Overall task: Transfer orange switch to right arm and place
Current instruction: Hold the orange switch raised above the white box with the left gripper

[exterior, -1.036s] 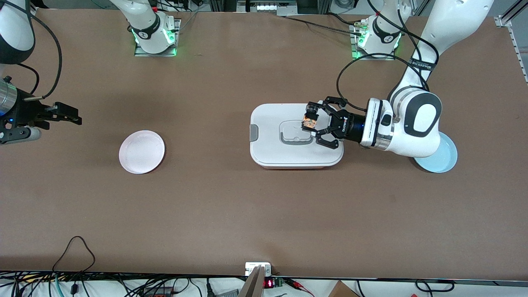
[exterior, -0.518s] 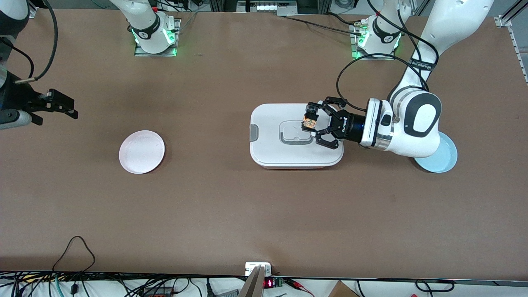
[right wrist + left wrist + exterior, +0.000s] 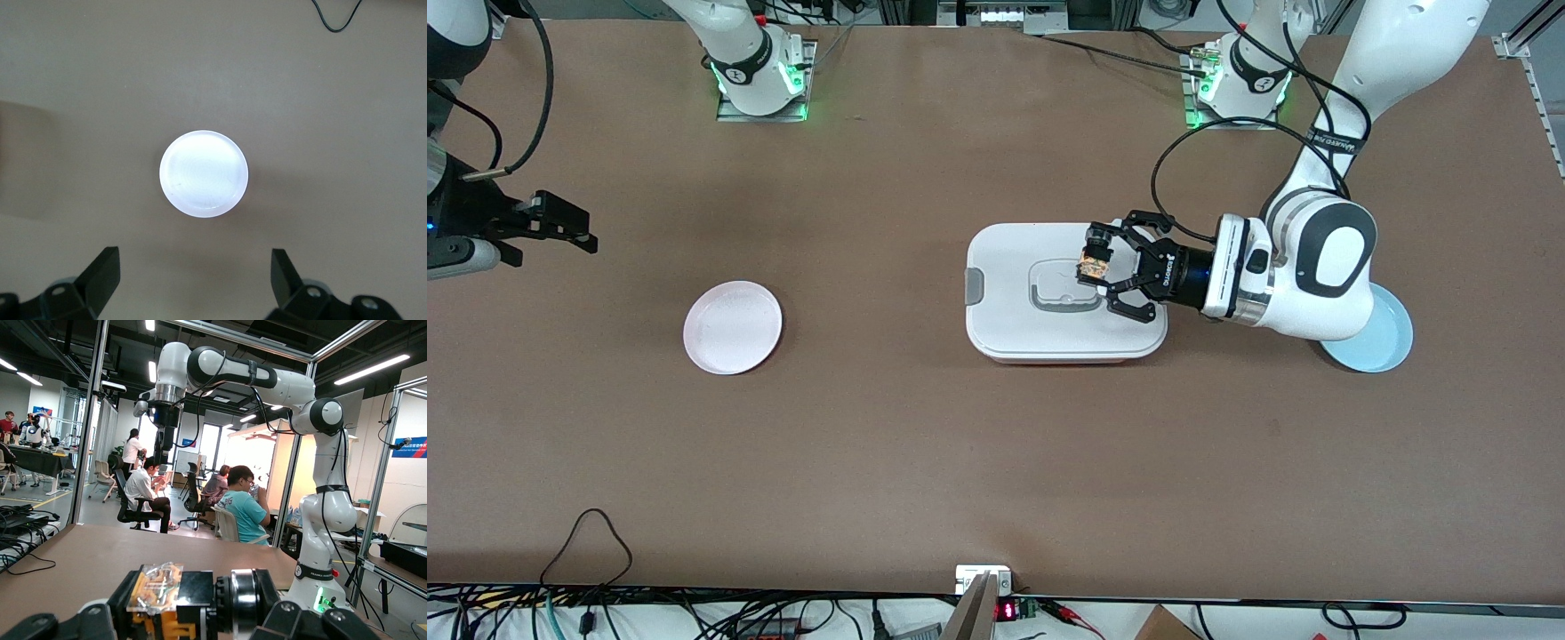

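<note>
Front view: left gripper (image 3: 1104,268) clamps the orange switch (image 3: 1092,259) over the white lidded box (image 3: 1014,329).
Right gripper (image 3: 560,227): spread wide, empty, above bare table near the pink plate (image 3: 732,327).
Blue plate (image 3: 1387,342): under left arm.

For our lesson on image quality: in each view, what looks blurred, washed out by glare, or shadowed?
Front view: even light, soft arm shadows on the table. Left wrist view: the orange switch, held in the left claw, is close and blurred; ceiling lights glare. Right wrist view: the white plate is washed out; the open right claw shows as dark silhouettes.
</note>
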